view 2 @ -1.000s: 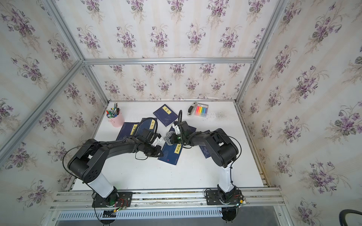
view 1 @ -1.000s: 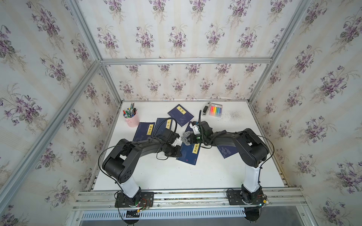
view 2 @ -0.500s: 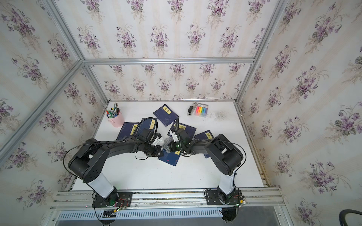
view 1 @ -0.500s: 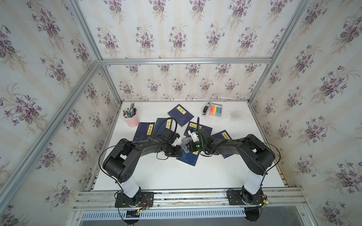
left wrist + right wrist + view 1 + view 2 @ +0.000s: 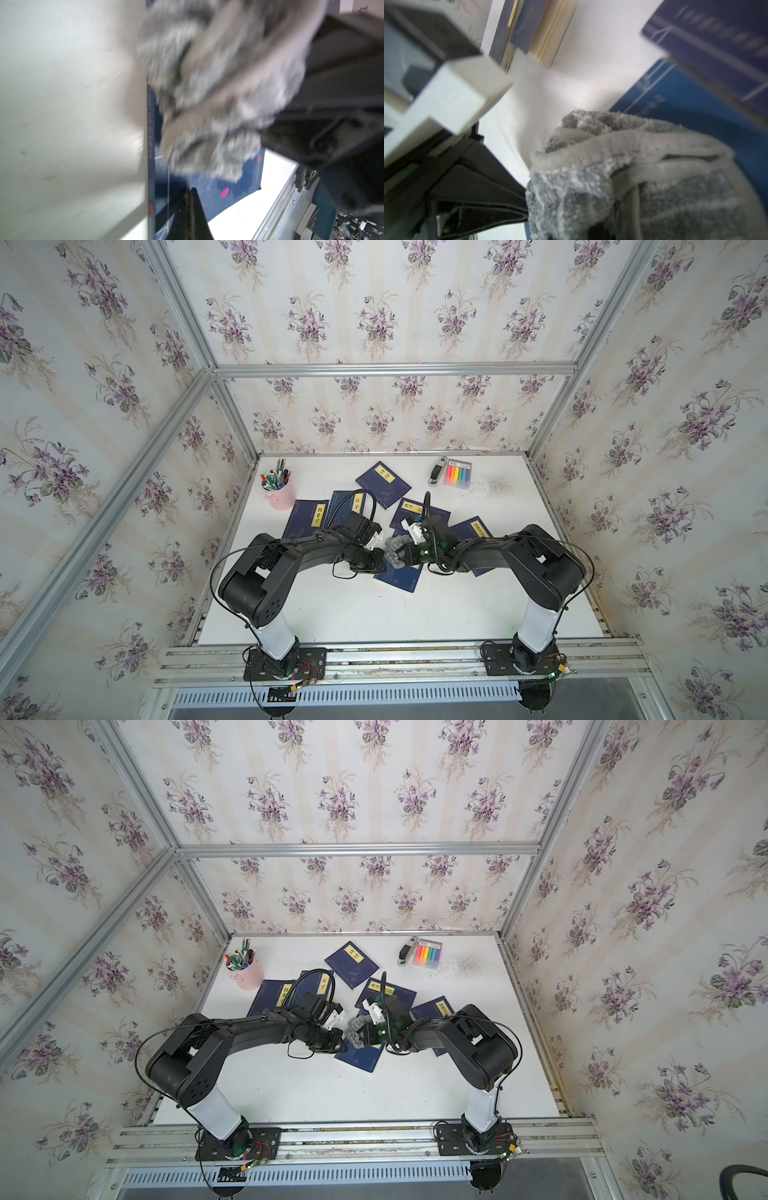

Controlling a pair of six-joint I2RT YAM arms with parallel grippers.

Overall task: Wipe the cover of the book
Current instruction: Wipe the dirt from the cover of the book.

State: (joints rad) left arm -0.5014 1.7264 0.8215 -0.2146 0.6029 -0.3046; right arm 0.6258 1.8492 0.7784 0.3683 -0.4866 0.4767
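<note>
A dark blue book (image 5: 400, 578) (image 5: 362, 1060) lies flat near the table's middle, in both top views. A crumpled grey cloth (image 5: 394, 552) (image 5: 354, 1032) rests on its far left part. My right gripper (image 5: 409, 552) is shut on the cloth, and its fingertips are buried in the cloth (image 5: 633, 176) in the right wrist view. My left gripper (image 5: 376, 565) (image 5: 190, 199) is shut with nothing between its jaws. Its tip rests on the book's cover (image 5: 239, 187) near the left edge, just beside the cloth (image 5: 218, 93).
Several other blue books (image 5: 383, 484) (image 5: 307, 517) (image 5: 473, 529) lie behind and beside the wiped one. A pink pen cup (image 5: 277, 493) stands at the back left. A highlighter pack (image 5: 457, 474) and a stapler (image 5: 435, 472) sit at the back right. Patterned walls enclose three sides.
My right gripper has drawn the cloth along the book's cover towards the table's front, close up to the left gripper. The left gripper has stayed where it was.
</note>
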